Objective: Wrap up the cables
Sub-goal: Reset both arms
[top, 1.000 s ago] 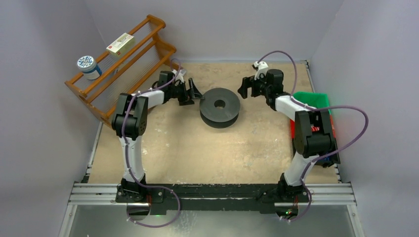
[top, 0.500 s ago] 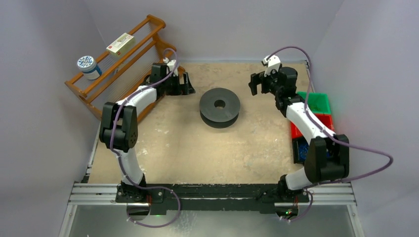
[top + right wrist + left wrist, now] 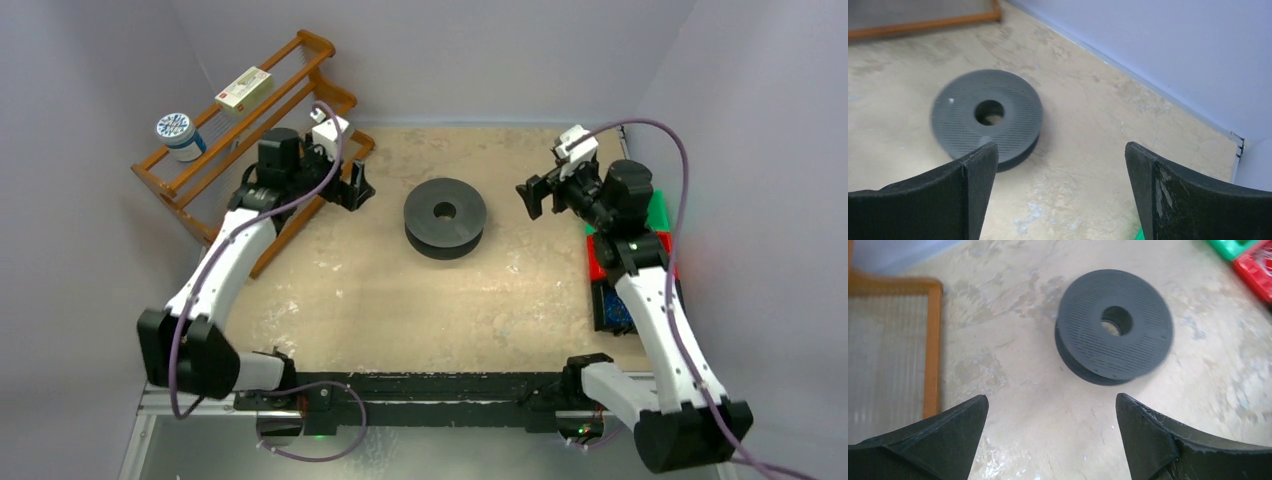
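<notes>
Black fingers of the left gripper [image 3: 1050, 407] stood wide apart, holding and touching nothing, poised above the table [image 3: 400, 310] to the left of the dark grey spool [image 3: 445, 215] and pointed toward it. The right gripper [image 3: 1062, 150] was likewise spread wide and empty, raised to the right of the spool and facing it, well apart from it. The spool lay flat on one flange, its centre hole upward, between the two claws. A wooden rack [image 3: 250, 120] stood left of the spool; red [image 3: 600, 255] and green [image 3: 655, 205] bins sat to its right. The cables could not be made out in any view.
</notes>
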`<act>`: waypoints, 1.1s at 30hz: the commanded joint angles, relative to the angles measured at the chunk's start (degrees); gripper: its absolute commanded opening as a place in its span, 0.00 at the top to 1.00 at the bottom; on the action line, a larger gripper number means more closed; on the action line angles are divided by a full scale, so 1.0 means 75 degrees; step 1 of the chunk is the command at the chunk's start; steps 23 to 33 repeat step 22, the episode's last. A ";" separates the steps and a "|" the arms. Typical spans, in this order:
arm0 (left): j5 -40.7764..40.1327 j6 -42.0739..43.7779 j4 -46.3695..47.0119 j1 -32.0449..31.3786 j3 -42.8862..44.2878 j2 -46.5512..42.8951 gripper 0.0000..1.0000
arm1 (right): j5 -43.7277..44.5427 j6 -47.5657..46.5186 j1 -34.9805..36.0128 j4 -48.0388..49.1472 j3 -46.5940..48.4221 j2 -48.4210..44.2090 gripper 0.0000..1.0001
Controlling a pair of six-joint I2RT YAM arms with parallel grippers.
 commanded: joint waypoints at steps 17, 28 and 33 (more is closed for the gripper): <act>-0.1939 0.1382 -0.2336 0.0004 -0.2535 -0.6372 0.01 | -0.0449 0.0648 -0.0078 -0.1350 -0.0275 -0.4825 0.01; -0.1743 0.1258 -0.2170 -0.0003 -0.2740 -0.6509 0.01 | -0.0533 0.0414 -0.0210 -0.1265 -0.0602 -0.5003 0.01; -0.1743 0.1258 -0.2170 -0.0003 -0.2740 -0.6509 0.01 | -0.0533 0.0414 -0.0210 -0.1265 -0.0602 -0.5003 0.01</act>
